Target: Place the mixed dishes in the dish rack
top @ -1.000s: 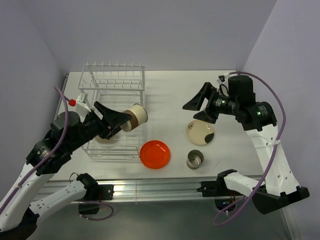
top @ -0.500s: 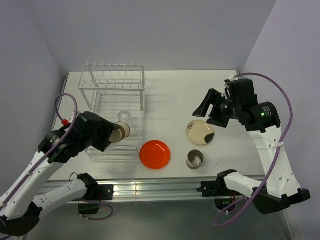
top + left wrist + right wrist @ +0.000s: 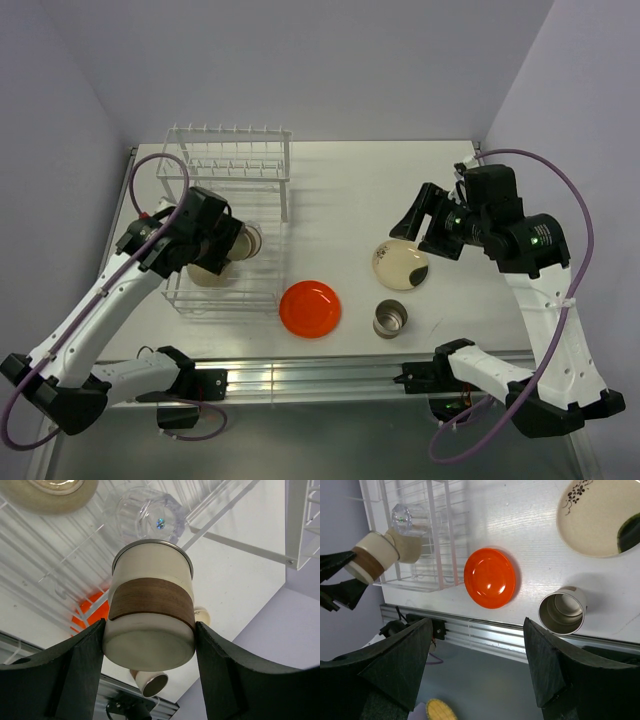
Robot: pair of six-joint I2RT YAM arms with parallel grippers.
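Note:
My left gripper (image 3: 232, 246) is shut on a small steel cup (image 3: 150, 610) with a cream body and a brown band. It holds the cup over the white wire dish rack (image 3: 232, 160); the cup shows in the top view (image 3: 248, 240). In the rack lie the white-beige bowl (image 3: 208, 276) and the clear glass (image 3: 145, 515). The orange-red plate (image 3: 310, 308), the cream plate (image 3: 398, 266) and the second steel cup (image 3: 390, 319) sit on the table. My right gripper (image 3: 425, 228) is open and empty above the cream plate.
The rack's raised prong row (image 3: 235, 132) stands at the far end. The table's front rail (image 3: 320, 370) runs below the plate and cup. Walls close in on the left and right. The right wrist view shows the orange-red plate (image 3: 490, 577) and the cup (image 3: 562, 611).
My left arm lowered the cup over the rack and turned it. My right gripper drifted slightly right.

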